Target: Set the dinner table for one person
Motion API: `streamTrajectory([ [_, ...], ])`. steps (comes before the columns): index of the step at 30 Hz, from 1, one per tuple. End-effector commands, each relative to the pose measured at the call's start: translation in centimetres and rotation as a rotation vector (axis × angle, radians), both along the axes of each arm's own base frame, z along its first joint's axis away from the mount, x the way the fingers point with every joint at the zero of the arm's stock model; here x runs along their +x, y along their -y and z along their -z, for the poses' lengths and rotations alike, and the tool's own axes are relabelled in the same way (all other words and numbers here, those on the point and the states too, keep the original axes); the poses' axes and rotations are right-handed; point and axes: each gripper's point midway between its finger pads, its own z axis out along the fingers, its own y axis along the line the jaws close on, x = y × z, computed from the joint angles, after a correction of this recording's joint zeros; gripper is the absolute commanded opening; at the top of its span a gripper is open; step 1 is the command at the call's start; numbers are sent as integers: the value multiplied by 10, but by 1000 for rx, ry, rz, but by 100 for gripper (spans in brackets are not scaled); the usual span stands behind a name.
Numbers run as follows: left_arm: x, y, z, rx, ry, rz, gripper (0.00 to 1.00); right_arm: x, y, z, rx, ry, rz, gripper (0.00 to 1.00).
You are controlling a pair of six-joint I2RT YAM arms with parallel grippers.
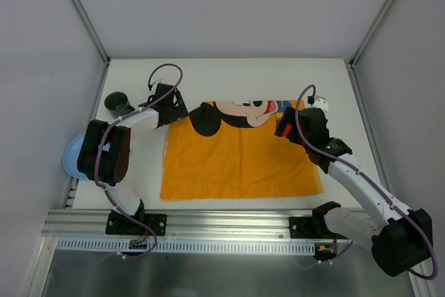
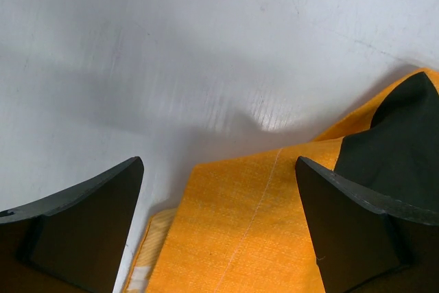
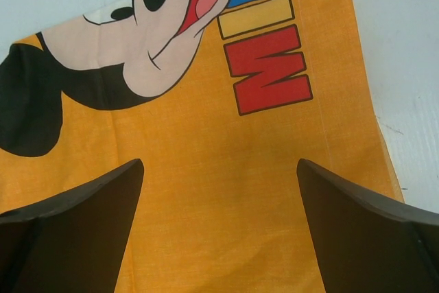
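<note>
Top external view: the white desk point(image 1: 229, 74) carries an orange cartoon-mouse placemat point(image 1: 236, 165) spread near its middle, closer to the near edge, with its far edge looking uneven, as if a strip is folded under. The left gripper point(image 1: 182, 110) hangs over the mat's far left corner and the right gripper point(image 1: 288, 126) over its far right corner. A dark cup point(image 1: 119, 104) stands at the far left of the desk, and a pale blue dish point(image 1: 69, 158) shows at the left edge, partly hidden behind the left arm. Left wrist view: the left gripper's jaws are spread wide with nothing between them; below lies the mat's corner, where the cloth seems slightly rucked, beside bare desk. Right wrist view: the right gripper is likewise wide open and empty, poised above the printed letters and the mouse's face, with the mat's right hem and bare desk just beyond. As a judgement, the setting has barely begun: the mat is down but may want smoothing, while the cup and the dish sit off the mat, and no cutlery is visible anywhere.
</note>
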Motion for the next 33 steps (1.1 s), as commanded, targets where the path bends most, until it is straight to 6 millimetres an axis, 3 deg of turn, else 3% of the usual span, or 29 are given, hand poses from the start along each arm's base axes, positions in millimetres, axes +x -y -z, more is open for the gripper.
streamTrajectory([
  [1, 4, 0, -8, -73, 23, -13, 95, 6, -4, -1, 28, 21, 16, 100],
  [7, -7, 21, 21, -202, -60, 8, 93, 9, -2, 4, 5, 12, 25, 99],
  [12, -3, 56, 33, -390, -74, 65, 87, 6, 6, 6, -23, 13, 46, 99],
  [18, -8, 70, 41, -490, -71, 70, 70, 2, 11, 9, -43, 6, 58, 100],
  [19, -8, 71, 40, -492, -67, 79, 61, 2, 12, 11, -47, 3, 60, 99],
  [22, -7, 73, 34, -489, -49, 109, 43, 2, 11, 16, -45, -8, 60, 99],
  [23, -5, 72, 29, -486, -34, 118, 27, 3, 11, 16, -41, -7, 62, 100],
  [25, -4, 72, 19, -468, -7, 144, 10, 3, 8, 20, -35, -16, 58, 99],
  [28, -6, 69, 9, -405, 33, 170, 1, 3, 6, 23, -26, -20, 56, 100],
  [33, -9, 66, -36, -189, 161, 218, 0, 3, 5, 28, -26, -27, 55, 99],
])
